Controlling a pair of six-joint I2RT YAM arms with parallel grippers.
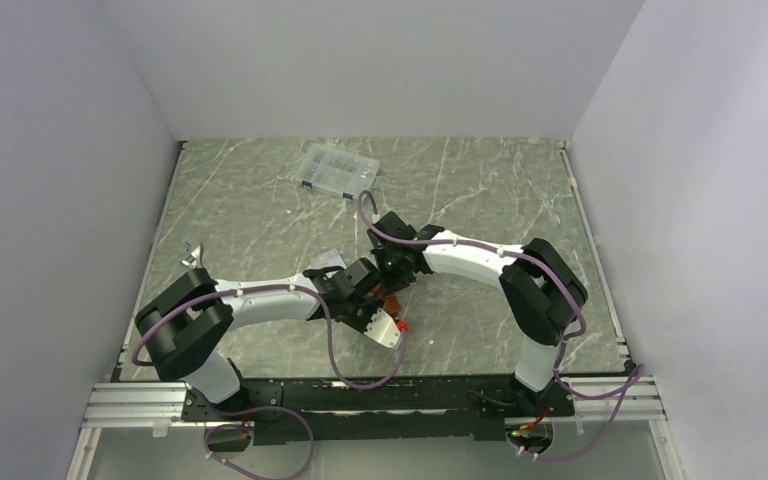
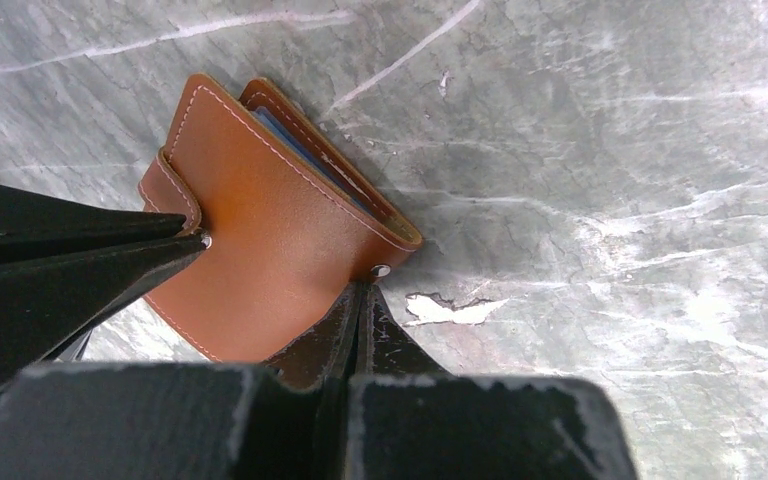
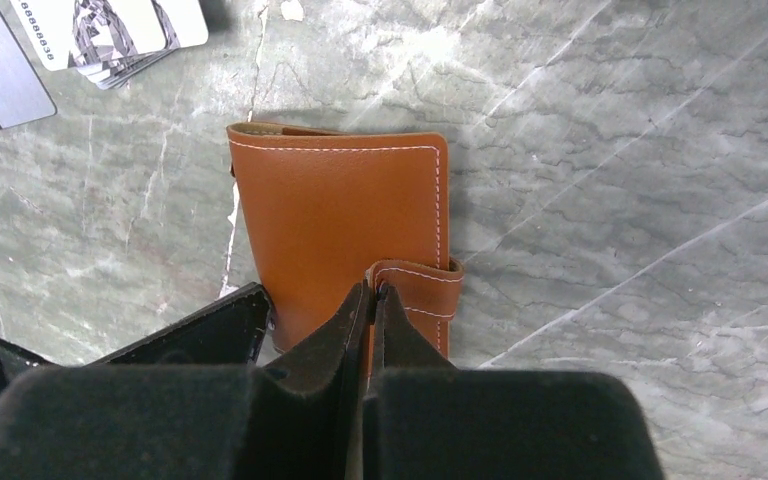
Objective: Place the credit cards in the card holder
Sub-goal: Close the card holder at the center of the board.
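Seen from above, the two arms reach in from 7 and 4 o'clock and meet over the near middle of the table [image 2: 610, 150], both wrists crowded over the holder [image 2: 270, 230].

The holder lies flat and folded, brown cover up. In the left wrist view, bluish edges show between its covers along the far side.

The left gripper [image 2: 360, 300] has its fingers pressed tight together, with no gap to see. Its tips sit at the holder's 5 o'clock edge, right by a small metal stud [image 2: 381, 270]. Whether any leather lies between them cannot be told.

The right gripper [image 3: 372, 295] is likewise closed to a slit. In its own view its tips pinch the end of the strap [image 3: 425, 290], which wraps round the holder's 4 o'clock corner. In the left wrist view it enters from 9 o'clock, and its point touches the strap's snap. The two grippers are close but on different edges of the holder.

The cards [image 3: 0, 70] lie on the table apart from the holder, at about 10 o'clock from it in the right wrist view. One is grey with a dark stripe. Beside it is a small fanned stack with a printed white face on top.

Farther back, at about 12 o'clock from the grippers in the top view, a clear box [image 1: 336, 170] sits well apart near the far wall.
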